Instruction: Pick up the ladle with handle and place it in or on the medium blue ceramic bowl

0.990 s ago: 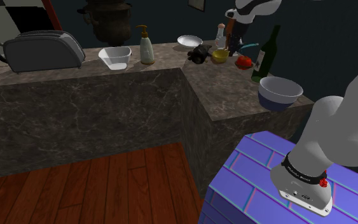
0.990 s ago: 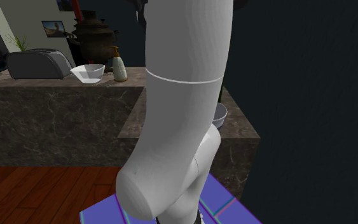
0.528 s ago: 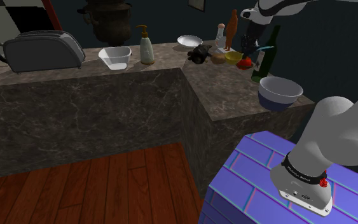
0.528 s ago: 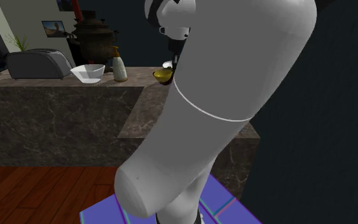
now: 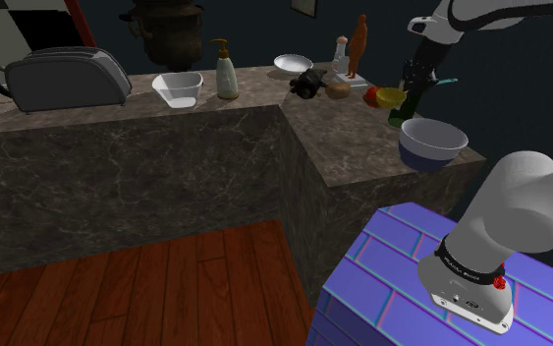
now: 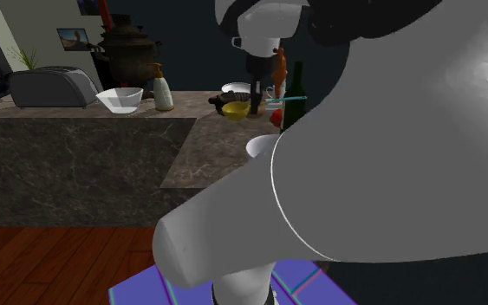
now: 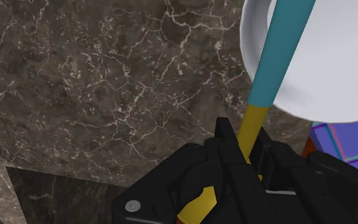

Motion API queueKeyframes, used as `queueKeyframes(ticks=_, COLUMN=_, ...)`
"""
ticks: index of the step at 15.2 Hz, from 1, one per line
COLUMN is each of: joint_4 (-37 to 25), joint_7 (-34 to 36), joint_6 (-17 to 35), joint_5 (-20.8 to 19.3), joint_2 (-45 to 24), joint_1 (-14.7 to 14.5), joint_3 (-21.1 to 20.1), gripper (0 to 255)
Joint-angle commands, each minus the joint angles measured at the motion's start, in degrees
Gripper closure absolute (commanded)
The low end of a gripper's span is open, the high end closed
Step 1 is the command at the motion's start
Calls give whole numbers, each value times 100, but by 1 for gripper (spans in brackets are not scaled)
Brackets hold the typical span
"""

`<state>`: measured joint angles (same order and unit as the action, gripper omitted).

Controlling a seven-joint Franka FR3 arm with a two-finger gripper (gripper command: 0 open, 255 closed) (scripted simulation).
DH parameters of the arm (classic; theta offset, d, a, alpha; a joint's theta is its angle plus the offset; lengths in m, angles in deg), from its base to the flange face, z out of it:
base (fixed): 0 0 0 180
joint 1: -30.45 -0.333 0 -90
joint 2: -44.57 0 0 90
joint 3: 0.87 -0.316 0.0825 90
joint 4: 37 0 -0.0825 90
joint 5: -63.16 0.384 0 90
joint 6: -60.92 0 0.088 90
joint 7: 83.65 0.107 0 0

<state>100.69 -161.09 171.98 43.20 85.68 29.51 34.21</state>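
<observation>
Carrying everything is the dark marbled surface [image 5: 215, 147], an L-shaped run whose near leg ends just beside the stand [image 5: 412, 270]. The white arm [image 5: 520, 197] is reached up and over that leg, so that the work is kept at the bowl's end, well apart from the toaster [image 5: 63, 77] at the shoulder view's left. The bowl [image 5: 431, 143], blue outside and white within, is set upright near the end of the surface, its mouth open to receive. The claw [image 5: 418, 84] is hung above and just behind it, closed on the ladle [image 5: 392, 96]. In the wrist view the fingers [image 7: 225, 137] are clamped on the yellow stretch of the handle, and the teal stretch is run out ahead across the bowl's white inside. The grip is taken on the handle and not at the cup, it is judged, so that the yellow cup is left free at one side and carried clear of the surface, near the red thing [image 5: 371, 95] and the bottle [image 6: 296, 87]. The carry is judged well advanced; lowering and release are left to be done.
</observation>
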Motion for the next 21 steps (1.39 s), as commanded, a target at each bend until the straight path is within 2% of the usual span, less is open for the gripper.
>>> queueKeyframes(ticks=1, joint_4=253, joint_7=-17, joint_6=-201, joint_5=-121, joint_2=439, joint_1=228, joint_3=-115, gripper=255)
queueKeyframes(ticks=7, joint_4=851, joint_7=-298, joint_6=-944, joint_5=-376, joint_2=1727, joint_1=945, joint_3=-316, gripper=255)
queueKeyframes(ticks=21, joint_4=1848, joint_7=-288, joint_6=46, joint_5=-845, joint_2=1727, joint_1=1158, joint_3=186, gripper=255)
